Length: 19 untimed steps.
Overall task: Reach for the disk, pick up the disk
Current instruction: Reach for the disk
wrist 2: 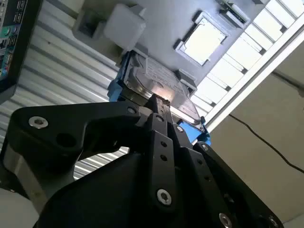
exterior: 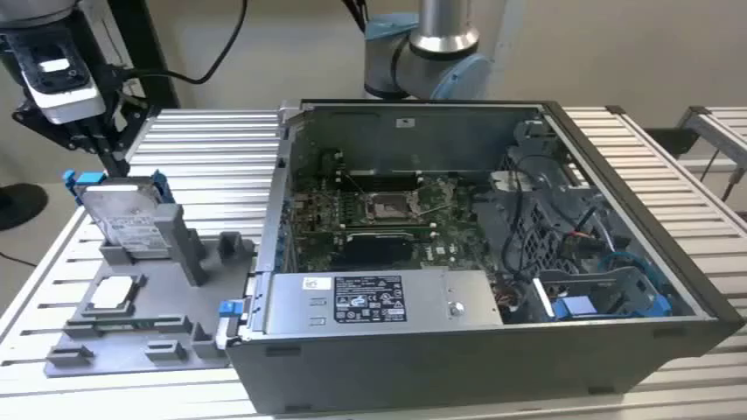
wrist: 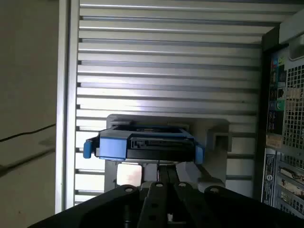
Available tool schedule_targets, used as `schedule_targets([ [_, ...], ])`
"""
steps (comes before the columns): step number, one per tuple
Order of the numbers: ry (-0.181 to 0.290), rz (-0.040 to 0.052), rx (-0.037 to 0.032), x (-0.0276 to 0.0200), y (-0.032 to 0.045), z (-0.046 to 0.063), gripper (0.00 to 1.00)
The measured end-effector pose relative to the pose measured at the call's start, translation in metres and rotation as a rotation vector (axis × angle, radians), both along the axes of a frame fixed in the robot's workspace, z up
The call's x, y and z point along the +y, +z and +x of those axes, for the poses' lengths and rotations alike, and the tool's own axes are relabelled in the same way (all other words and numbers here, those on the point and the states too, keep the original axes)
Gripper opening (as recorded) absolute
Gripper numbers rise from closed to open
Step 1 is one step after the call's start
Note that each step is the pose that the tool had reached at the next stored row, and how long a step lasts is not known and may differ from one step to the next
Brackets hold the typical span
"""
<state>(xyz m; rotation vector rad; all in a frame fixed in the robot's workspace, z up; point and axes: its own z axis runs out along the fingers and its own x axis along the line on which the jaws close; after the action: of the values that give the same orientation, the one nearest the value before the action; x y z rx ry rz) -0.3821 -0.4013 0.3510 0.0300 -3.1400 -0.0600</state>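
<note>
The disk stands upright on its edge in a grey fixture at the exterior view's left, silver with a white label and a blue bracket around it. My gripper hangs just above and behind the disk's top edge, apart from it. In both wrist views the black fingers meet at their tips with nothing between them. In the second wrist view the gripper points at the disk. In the first wrist view the gripper sits over the disk's blue-framed edge.
An open computer case with its motherboard stands right next to the fixture. A small square silver chip lies flat on the fixture in front of the disk. The slatted metal table runs beneath everything, and a black cable hangs behind the arm.
</note>
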Motion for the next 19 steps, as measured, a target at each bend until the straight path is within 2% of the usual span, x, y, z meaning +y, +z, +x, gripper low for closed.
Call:
schedule_targets([
  [13,0.0,0.0,0.0,0.0003,0.0,0.0,0.0],
  [15,0.0,-0.0002,0.0001,0.005,0.0001,0.0,0.0],
  [18,0.0,0.0,0.0001,0.0184,-0.0002,-0.001,0.0],
  [19,0.0,0.0001,0.0002,0.02,-0.0001,-0.003,0.0],
])
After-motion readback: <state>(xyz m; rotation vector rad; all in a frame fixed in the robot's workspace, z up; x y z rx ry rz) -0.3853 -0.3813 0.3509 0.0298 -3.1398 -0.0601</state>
